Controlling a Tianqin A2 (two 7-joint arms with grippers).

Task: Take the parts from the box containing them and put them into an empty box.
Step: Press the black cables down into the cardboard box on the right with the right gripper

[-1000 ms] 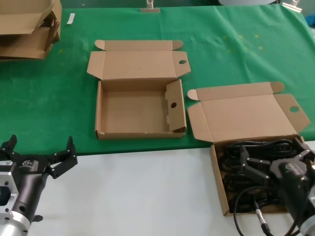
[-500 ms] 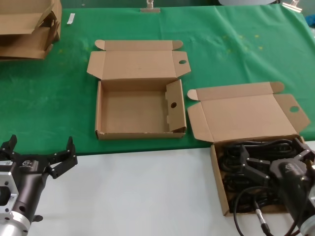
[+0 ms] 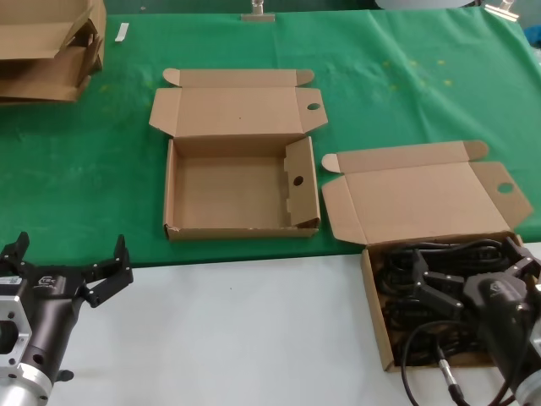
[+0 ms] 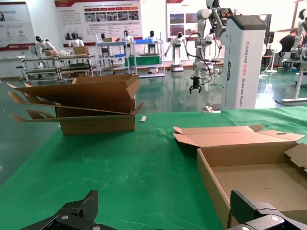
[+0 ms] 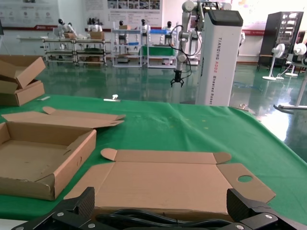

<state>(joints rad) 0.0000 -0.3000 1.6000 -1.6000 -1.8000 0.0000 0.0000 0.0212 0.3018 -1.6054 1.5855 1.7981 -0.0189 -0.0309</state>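
Parts (image 3: 439,292) under right gripper (image 3: 473,269)

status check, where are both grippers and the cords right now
Right gripper open, over the full box, above the cords. Left gripper open, parked at near-left table edge. Empty box ahead, nothing in it. Path between boxes looks unobstructed.

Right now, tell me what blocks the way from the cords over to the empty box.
Nothing visible blocks it. The power cords lie in their open box under the open right gripper. Between it and the empty box is only low green cloth; its upright inner flap stands on the right side.
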